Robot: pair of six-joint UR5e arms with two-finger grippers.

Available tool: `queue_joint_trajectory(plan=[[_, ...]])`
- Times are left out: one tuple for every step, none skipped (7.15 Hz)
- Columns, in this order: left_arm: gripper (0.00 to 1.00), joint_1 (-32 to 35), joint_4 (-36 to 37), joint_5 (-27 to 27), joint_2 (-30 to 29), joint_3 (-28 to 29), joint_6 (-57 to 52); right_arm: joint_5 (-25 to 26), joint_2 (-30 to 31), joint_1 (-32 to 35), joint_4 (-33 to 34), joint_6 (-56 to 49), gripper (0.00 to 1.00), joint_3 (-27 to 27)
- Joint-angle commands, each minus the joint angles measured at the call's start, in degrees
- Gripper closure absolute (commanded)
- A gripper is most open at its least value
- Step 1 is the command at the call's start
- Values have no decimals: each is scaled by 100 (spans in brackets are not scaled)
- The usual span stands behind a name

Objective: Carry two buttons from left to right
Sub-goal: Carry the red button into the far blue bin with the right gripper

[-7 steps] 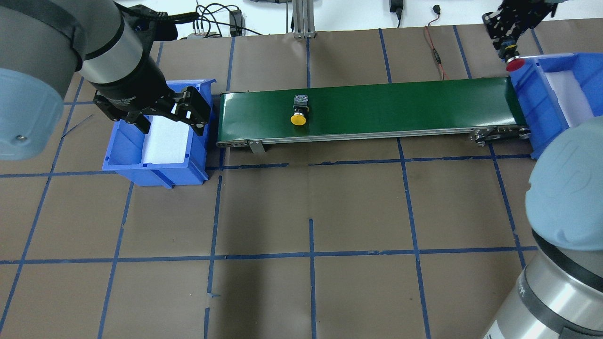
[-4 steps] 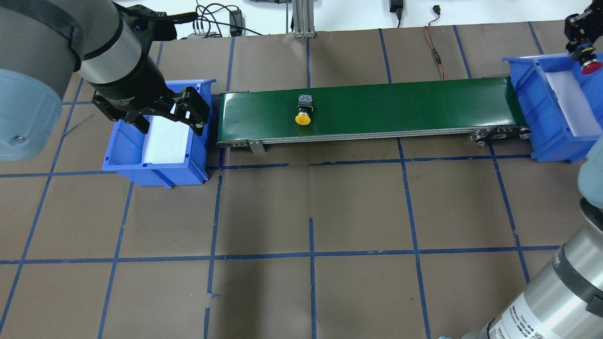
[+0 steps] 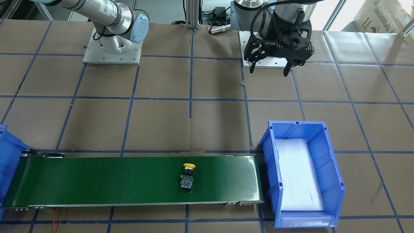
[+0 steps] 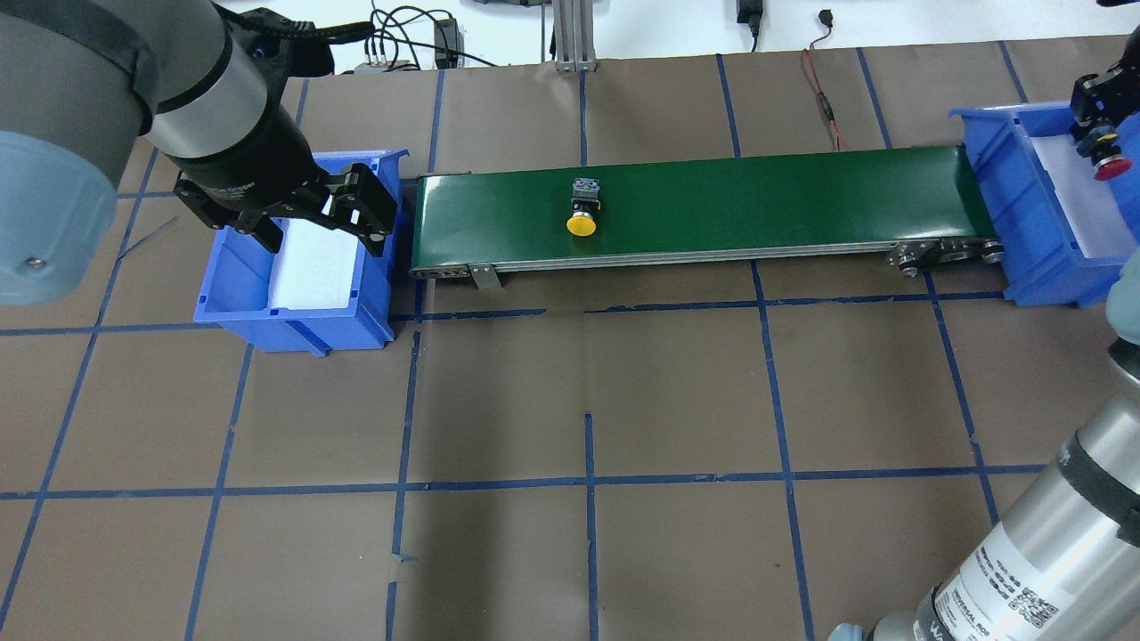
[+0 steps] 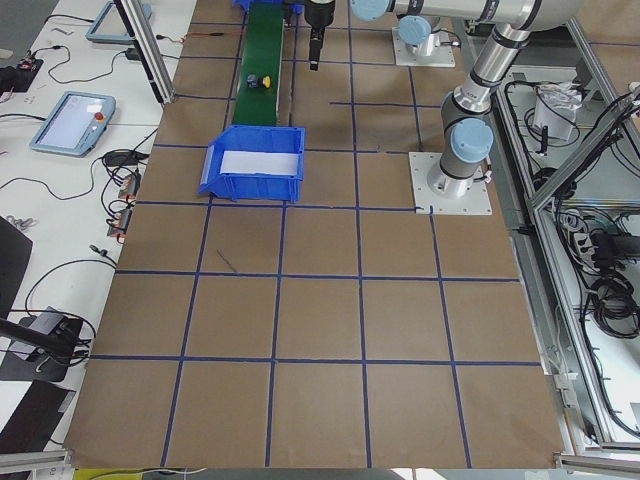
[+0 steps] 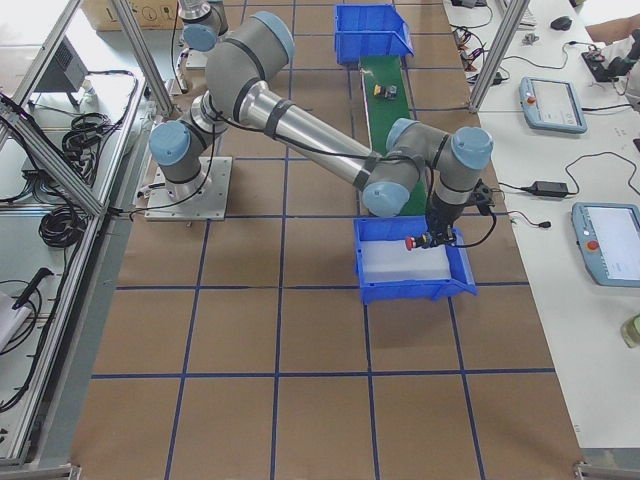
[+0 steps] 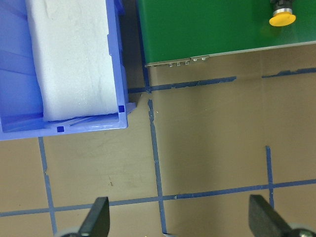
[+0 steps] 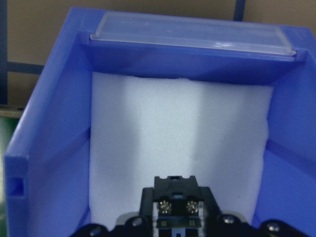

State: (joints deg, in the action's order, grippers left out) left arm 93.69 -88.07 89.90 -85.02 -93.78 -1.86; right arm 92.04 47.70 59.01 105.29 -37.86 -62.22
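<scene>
The yellow button (image 4: 582,214) lies on its side on the green conveyor belt (image 4: 757,196), left of the middle; it also shows in the front view (image 3: 187,176) and the left wrist view (image 7: 282,15). My right gripper (image 4: 1101,150) is shut on the red button (image 4: 1111,169) and holds it over the white foam of the right blue bin (image 4: 1024,223). The right wrist view shows the button's black body (image 8: 174,202) between the fingers, above the bin (image 8: 54,133). My left gripper (image 4: 321,233) is open and empty above the table, to the side of the left blue bin (image 4: 294,325).
The conveyor runs between the two bins. Brown paper with blue tape lines covers the table. Cables (image 4: 824,98) lie behind the belt at the far edge. The left bin (image 3: 333,171) holds only white foam.
My right gripper has carried the red button right and down, from the belt's end to over the right bin. The yellow button has moved a little right on the belt. The left arm has not moved.
</scene>
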Motion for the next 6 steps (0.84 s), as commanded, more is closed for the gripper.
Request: queue_joint_trajectory(plan=[[0, 9, 0, -8, -15, 9, 1, 7, -95, -3, 36, 33, 91, -18], [0, 9, 9, -8, -15, 9, -8, 33, -190, -3, -34, 59, 91, -44], [0, 9, 0, -8, -15, 9, -8, 59, -183, -12, -34, 129, 88, -184], [0, 9, 0, -8, -15, 9, 1, 68, -165, -38, -17, 129, 83, -229], [0, 9, 0, 1, -6, 9, 1, 86, -174, -30, 9, 129, 66, -220], [0, 9, 0, 1, 2, 0, 1, 43, -191, -29, 18, 147, 20, -194]])
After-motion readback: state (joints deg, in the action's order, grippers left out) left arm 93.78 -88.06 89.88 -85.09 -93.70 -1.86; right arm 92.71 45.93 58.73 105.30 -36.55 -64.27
